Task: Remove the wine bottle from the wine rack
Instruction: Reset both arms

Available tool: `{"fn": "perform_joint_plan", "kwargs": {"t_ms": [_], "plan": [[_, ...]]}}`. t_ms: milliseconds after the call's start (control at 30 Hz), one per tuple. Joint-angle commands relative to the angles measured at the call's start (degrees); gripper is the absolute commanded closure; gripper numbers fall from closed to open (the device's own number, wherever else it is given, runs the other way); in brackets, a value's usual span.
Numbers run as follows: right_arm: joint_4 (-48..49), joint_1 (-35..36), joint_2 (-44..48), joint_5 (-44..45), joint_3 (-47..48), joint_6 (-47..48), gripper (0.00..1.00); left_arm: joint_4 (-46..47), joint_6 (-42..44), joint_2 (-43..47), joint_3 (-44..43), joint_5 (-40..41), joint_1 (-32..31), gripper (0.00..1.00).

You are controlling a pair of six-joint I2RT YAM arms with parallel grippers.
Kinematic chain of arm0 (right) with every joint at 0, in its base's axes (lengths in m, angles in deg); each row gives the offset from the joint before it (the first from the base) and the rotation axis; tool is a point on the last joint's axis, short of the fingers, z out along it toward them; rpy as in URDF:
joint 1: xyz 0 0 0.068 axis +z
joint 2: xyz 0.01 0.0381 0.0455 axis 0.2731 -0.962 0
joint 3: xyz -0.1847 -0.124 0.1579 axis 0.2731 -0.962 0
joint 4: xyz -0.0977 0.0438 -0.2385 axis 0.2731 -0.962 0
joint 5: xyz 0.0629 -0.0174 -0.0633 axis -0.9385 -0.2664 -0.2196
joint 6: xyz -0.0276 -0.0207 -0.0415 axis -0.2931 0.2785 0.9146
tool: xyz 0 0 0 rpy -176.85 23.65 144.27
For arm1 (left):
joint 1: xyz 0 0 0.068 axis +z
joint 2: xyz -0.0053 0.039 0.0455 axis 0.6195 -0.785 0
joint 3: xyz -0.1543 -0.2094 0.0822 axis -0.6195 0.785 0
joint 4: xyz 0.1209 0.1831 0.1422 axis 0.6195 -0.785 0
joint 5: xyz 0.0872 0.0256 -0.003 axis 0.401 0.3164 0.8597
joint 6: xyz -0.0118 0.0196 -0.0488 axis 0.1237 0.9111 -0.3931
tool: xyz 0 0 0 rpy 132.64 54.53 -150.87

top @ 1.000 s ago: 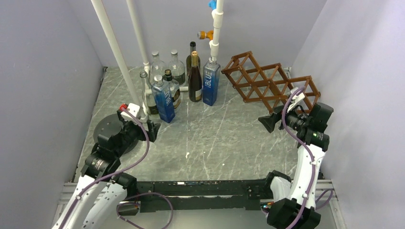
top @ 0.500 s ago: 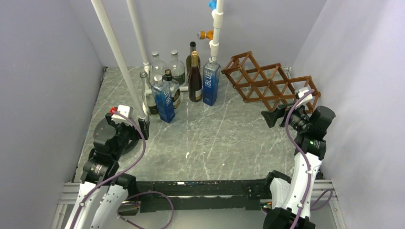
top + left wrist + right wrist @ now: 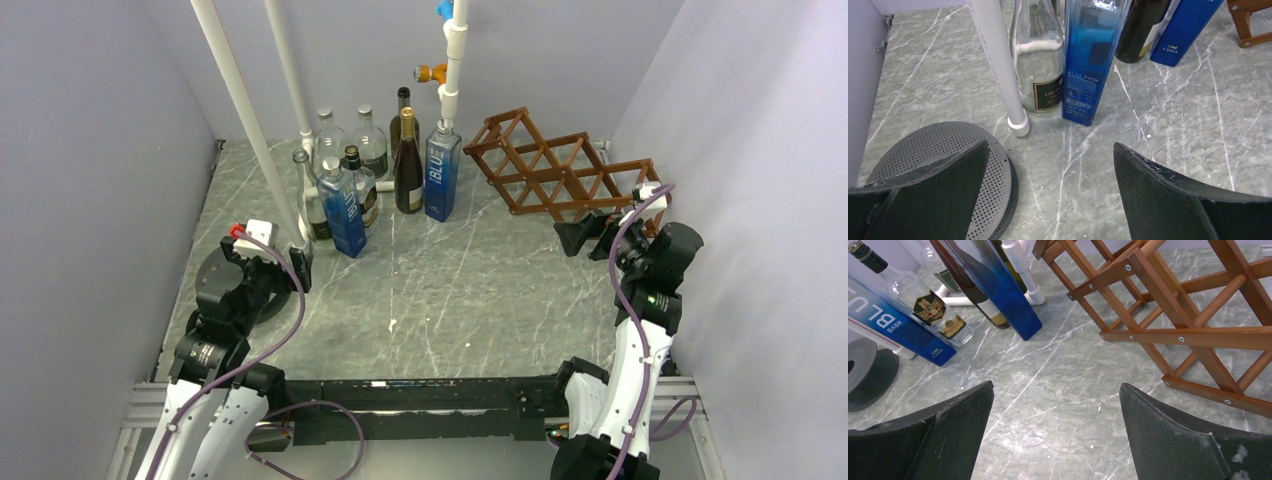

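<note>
right arm had crept further toward the wine rack (image 3: 1188, 335) over the last second. its tool (image 3: 1055, 385) now sat just in front of the rack's near end, spread wide with nothing in it. the left arm had pulled back a bit early on and then sat still. its tool (image 3: 1050, 145) was also wide open and empty, hovering above the counter (image 3: 450, 290) by the perforated grey disc (image 3: 933, 150).

thing is, every diamond cell i could see was empty. no bottle in there from the top view or the right wrist view. the dark wine bottle (image 3: 408, 170) with the gold foil top stood upright on the counter at the back, just beside the tall blue dash bottle (image 3: 441, 175) and well apart from the rack. a second blue one (image 3: 342, 205) and a few clear glass bottles (image 3: 369, 140) were bunched up next to it.

so my guess is the job's already done and the right arm had nothing left to grab. the clear bottles looked empty. couldn't tell for the dark one.
</note>
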Motion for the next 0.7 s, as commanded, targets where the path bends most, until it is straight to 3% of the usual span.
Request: {"fn": "perform_joint_plan", "kwargs": {"t_ms": [0,667], "plan": [[2.7,-0.2,0.5,1.0,-0.7,-2.0,0.0,0.4,0.3,0.7,-0.6,-0.5,0.3,0.0],[2.9,-0.4,0.1,0.7,-1.2,-2.1,0.0,0.0,0.0,2.0,-0.6,-0.7,0.3,0.0]]}}
